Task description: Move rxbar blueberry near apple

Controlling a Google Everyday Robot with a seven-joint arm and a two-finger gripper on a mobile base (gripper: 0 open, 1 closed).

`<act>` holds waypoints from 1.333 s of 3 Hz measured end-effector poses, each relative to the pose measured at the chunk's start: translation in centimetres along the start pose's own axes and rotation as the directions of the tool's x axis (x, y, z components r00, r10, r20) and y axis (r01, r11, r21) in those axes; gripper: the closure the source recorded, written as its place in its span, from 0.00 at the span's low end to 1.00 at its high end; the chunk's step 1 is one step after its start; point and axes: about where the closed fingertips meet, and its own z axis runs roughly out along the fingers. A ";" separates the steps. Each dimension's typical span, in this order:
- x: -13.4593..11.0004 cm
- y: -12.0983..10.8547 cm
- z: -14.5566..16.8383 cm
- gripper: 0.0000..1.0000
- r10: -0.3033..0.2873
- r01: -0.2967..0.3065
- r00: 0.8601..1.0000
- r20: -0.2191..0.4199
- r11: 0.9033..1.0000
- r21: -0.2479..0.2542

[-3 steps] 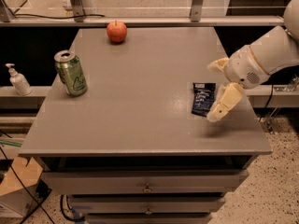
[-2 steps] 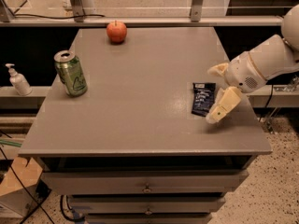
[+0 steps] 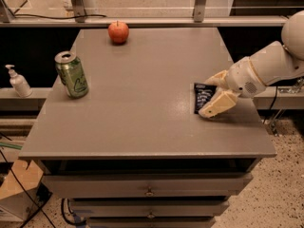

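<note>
Here's the wide grey surface (image 3: pixel 142 122), and everything gets placed off the green can (image 3: pixel 72 74) standing near its left side. The pale arm (image 3: pixel 270 63) reaches in from well right of the can, its upper part cut off by the frame edge. The gripper (image 3: pixel 209 97) hangs low, far to the can's right and a touch nearer the front edge. Its fingers (image 3: pixel 218 104) are about half open and closing, one on each side of the bar, and they look to me not yet clamped on anything. The apple (image 3: pixel 118 32) sits beyond the can and a little to its right, close to the back edge. And the snack bar (image 3: pixel 200 96) lies flat, well to the can's right, so it's a long diagonal away from that apple.

The step in hand, I'd say, is the grasp. Settle down until the tips straddle the wrapper's narrow width, squeeze square across it, then lift cleanly, because a flat bar can easily skid or slip free.

What's unclear: the bar's right half is hidden under the fingers, whether the tips touch the wrapper I can't tell, and the white lettering is too small to read
</note>
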 end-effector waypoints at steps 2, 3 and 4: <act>-1.3 0.5 0.4 0.87 -0.016 0.016 0.999 0.035 1.000 -0.001; -2.9 -0.3 0.0 1.00 -0.037 0.037 0.996 0.076 0.999 0.011; -4.6 -1.9 -1.0 1.00 -0.068 0.064 0.992 0.105 0.997 0.038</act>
